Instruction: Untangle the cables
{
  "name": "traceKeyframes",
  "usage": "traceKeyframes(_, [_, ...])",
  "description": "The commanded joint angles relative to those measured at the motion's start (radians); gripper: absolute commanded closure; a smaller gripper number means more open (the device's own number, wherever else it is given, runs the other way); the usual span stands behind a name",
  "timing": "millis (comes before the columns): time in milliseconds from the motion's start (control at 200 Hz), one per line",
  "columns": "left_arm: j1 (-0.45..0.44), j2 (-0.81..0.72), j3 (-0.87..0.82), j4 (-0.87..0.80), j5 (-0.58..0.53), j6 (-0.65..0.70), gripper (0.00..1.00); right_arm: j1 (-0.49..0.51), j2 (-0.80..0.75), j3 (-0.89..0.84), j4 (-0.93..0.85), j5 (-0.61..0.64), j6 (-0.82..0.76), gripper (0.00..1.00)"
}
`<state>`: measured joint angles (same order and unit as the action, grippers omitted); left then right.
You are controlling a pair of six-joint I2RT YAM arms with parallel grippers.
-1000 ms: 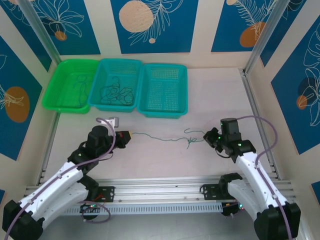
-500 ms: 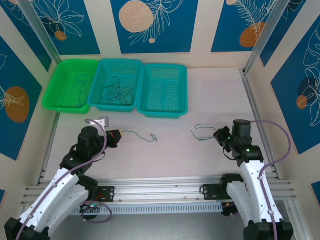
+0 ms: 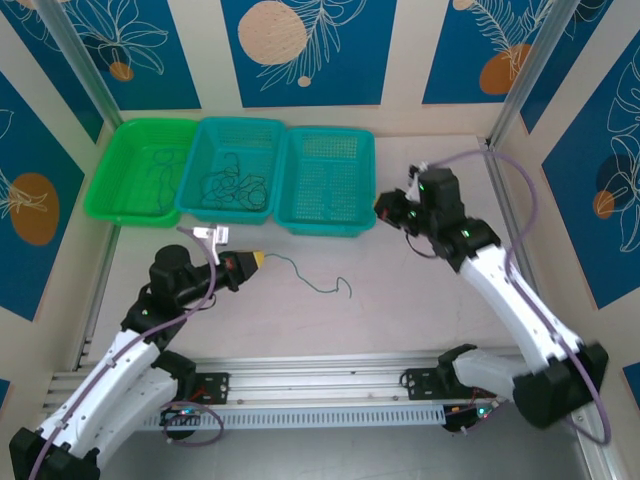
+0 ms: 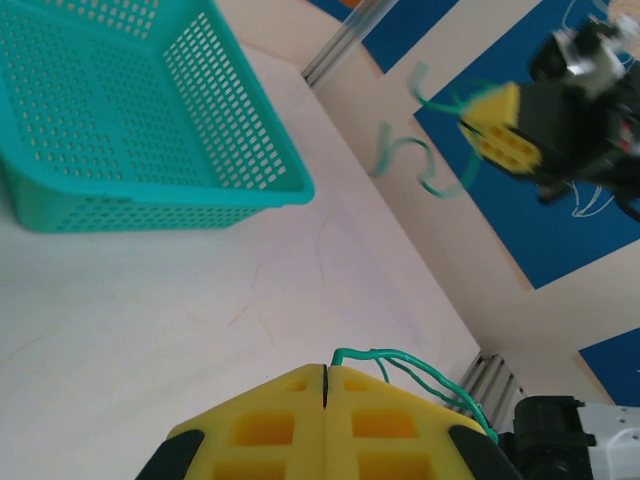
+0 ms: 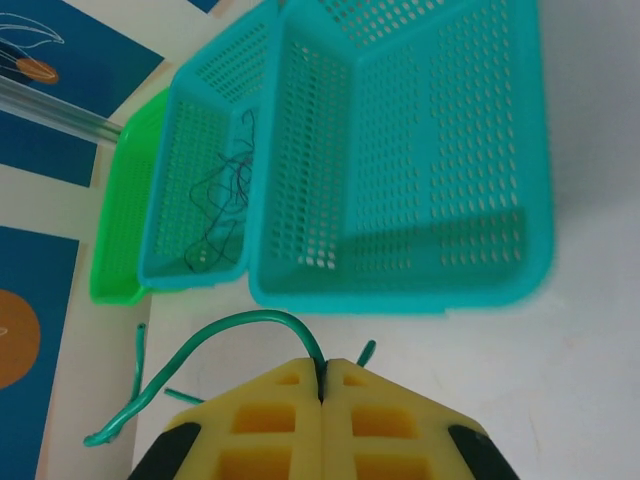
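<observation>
Since half a second ago the right claw has risen higher above the tabletop and swung forward and left; the left claw has barely shifted. A second ago one knotted line ran between the claws; now it's two pieces, well apart.

- Thin kinked green wire: one end pinched in the left claw, pads fully shut on it. The rest trails right of that claw, ending in a hook about midway to the right claw.
- Second curly green wire: pinched in the right claw, pads also shut. It arcs out left of the claw with the free ends dangling in the air.

Progress, my read: this pair is separated, which was the hard part. Both pieces remain to be dropped off, and the right one looks closest to that.

Containers:
- Perforated teal plastic basket: just left of and beyond the right claw, nearly touching its corner. I can see no wire in it.
- Middle teal perforated basket: beyond the left claw, holds a clump of dark wires that looks tangled. So plenty is left to do.
- Bright green plastic basket: beyond and left of the left claw, holds a few loose thin wires. Probably the sorted pile, but I can't be sure.
</observation>
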<state>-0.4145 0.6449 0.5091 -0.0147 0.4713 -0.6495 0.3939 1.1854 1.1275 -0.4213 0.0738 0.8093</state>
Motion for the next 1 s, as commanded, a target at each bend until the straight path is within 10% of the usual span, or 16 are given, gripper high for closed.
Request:
traceKeyframes(0, [0.003, -0.025, 0.033, 0.023, 0.022, -0.009, 1.00, 0.021, 0.184, 0.141, 0.035, 0.072, -0.073, 1.00])
traceKeyframes(305, [0.005, -0.071, 0.101, -0.139, -0.073, 0.058, 1.00, 0.033, 0.653, 0.528, -0.066, 0.137, -0.105, 1.00])
traceKeyframes(565, [0.005, -0.083, 0.106, -0.151, -0.101, 0.058, 1.00, 0.034, 0.872, 0.815, -0.298, 0.085, -0.194, 0.71])
traceKeyframes(995, [0.003, 0.129, 0.227, 0.102, -0.250, 0.075, 1.00, 0.050, 0.276, 0.359, -0.086, 0.170, -0.157, 0.67])
